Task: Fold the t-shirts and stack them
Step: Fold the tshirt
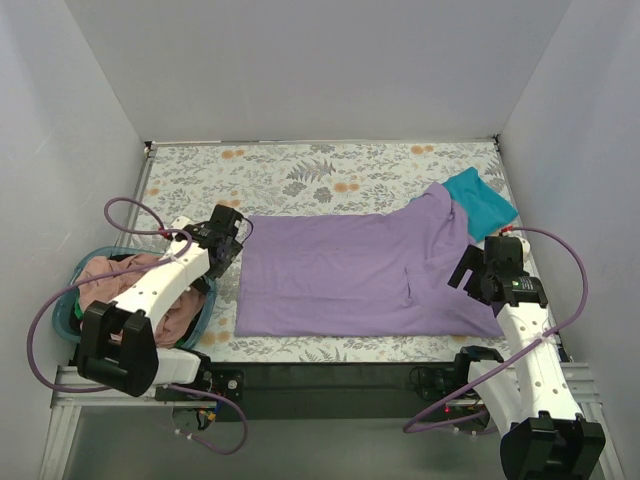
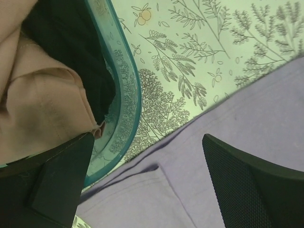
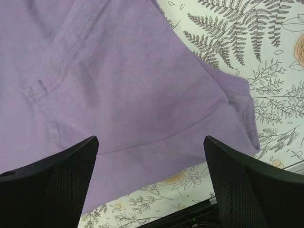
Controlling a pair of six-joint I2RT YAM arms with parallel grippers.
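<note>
The purple t-shirt [image 1: 350,275] is lying spread flat across the middle of the tabletop [image 1: 300,165], its near edge running close to the front. The teal t-shirt [image 1: 482,200] is sitting far right, touching the purple sleeve. The pink t-shirts [image 1: 105,275] are sitting bunched in the basket [image 2: 129,95] on the left. The left jaws are hanging wide open over the purple shirt's left edge, right beside the basket rim, gripping nothing. The right jaws are gaping wide too, empty, over its near right corner. A bare floral strip is showing along the back.
</note>
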